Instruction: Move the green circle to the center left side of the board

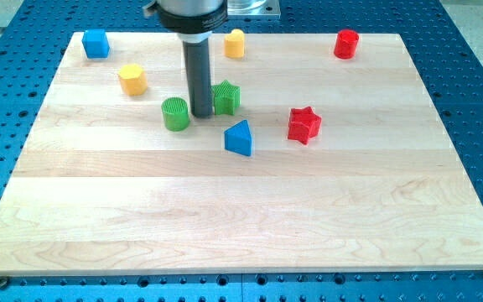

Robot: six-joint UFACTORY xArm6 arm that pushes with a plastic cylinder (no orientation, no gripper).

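no jaws here, only a straight dark rod, so nothing held and nothing to read as wide or narrow. my tip (200, 115) down on the counter (241, 210), in the upper middle of the board, wedged into the gap between two green blocks. green circle (175, 113) just to the view's left of my tip, close beside it, contact impossible to judge. green star (226, 97) just to the view's right of the rod and a little toward the view's top, partly behind the rod's edge. blue triangle (239, 137) below and right of my tip, near but apart. red star (304, 124) farther to the view's right, well clear of the greens. yellow hexagon (132, 79) up and left of the green circle, apart from it. blue cube (96, 43) at the top left corner. yellow rounded block (235, 43) at the top edge, just right of the rod's mount; exact shape hard to make out. red cylinder (346, 44) at the top right. green circle sitting left of centre in the upper half, well short of the board's left edge.
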